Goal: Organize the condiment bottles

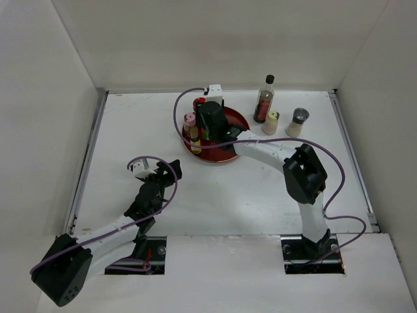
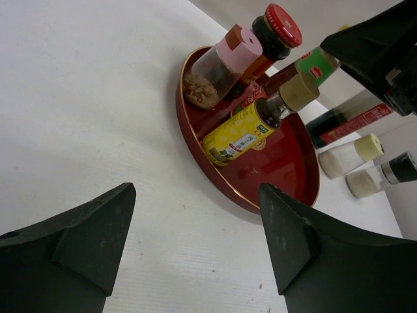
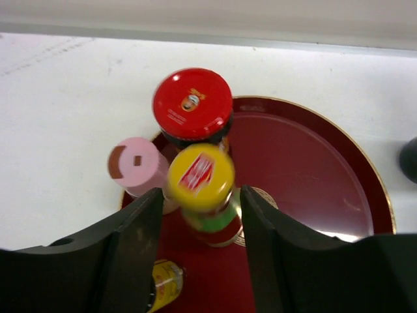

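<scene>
A round red plate (image 1: 228, 158) holds a red-capped jar (image 3: 192, 104), a pink-capped jar (image 3: 138, 166), a yellow-capped bottle with a green label (image 3: 201, 177) and a yellow-labelled bottle with a tan cap (image 2: 247, 130). My right gripper (image 3: 201, 215) hangs over the plate with its jaws open on either side of the yellow-capped bottle, and small gaps show. To the right of the plate stand the tall black-capped bottle (image 1: 264, 98), a cream-capped one (image 1: 271, 122) and a grey-capped one (image 1: 298, 122). My left gripper (image 2: 195, 222) is open and empty over bare table, short of the plate.
White walls enclose the table on the left, back and right. The right arm (image 1: 273, 153) reaches across from the near right to the plate. The left arm (image 1: 117, 225) lies low at the near left.
</scene>
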`<state>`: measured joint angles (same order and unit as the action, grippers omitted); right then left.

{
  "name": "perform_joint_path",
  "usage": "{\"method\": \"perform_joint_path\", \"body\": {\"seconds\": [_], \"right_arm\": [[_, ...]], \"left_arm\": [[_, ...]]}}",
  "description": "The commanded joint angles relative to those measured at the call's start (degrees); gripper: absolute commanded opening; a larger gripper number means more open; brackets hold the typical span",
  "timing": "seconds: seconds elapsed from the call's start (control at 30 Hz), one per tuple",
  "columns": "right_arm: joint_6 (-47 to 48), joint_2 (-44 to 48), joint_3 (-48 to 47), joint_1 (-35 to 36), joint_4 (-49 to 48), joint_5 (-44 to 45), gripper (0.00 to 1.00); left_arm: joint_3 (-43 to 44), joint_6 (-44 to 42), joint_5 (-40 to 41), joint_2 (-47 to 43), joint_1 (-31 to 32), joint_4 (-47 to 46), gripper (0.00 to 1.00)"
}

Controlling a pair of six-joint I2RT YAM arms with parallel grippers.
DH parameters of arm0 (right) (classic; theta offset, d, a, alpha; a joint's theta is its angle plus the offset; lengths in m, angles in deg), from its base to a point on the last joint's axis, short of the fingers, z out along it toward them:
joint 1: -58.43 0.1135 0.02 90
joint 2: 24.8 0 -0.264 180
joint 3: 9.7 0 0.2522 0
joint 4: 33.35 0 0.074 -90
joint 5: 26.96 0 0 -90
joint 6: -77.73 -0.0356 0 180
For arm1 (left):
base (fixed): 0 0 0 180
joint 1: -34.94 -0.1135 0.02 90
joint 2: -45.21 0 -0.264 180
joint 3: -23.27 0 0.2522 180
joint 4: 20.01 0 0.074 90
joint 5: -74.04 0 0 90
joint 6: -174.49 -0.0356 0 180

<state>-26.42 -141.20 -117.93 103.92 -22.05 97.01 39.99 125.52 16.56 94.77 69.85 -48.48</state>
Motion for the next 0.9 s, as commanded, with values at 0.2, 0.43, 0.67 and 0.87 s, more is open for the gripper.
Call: {"method": "perform_joint_path", "body": {"seconds": [0.2, 0.43, 0.67, 0.87], "right_arm": [[-2.46, 6.96, -1.15, 1.48, -5.98, -0.93, 0.7], [-1.32, 18.21, 7.89, -2.02, -7.82, -1.19, 0.8], [2.46, 24.11, 11.51, -17.22, -4.84, -0.93, 0.88], [6.24, 16.4, 2.82, -25.49, 1.83, -5.32, 0.94]], "left_arm": [[-0.76, 0.62, -0.52, -1.22, 0.02, -2.41, 0.75], [-0.76, 0.62, -0.43, -1.22, 0.28, -2.32, 0.75], [-0.59, 0.62, -0.35, -0.17, 0.63, -2.85, 0.75], [-0.5, 0.62, -0.35, -0.08, 0.72, -2.94, 0.75]]}}
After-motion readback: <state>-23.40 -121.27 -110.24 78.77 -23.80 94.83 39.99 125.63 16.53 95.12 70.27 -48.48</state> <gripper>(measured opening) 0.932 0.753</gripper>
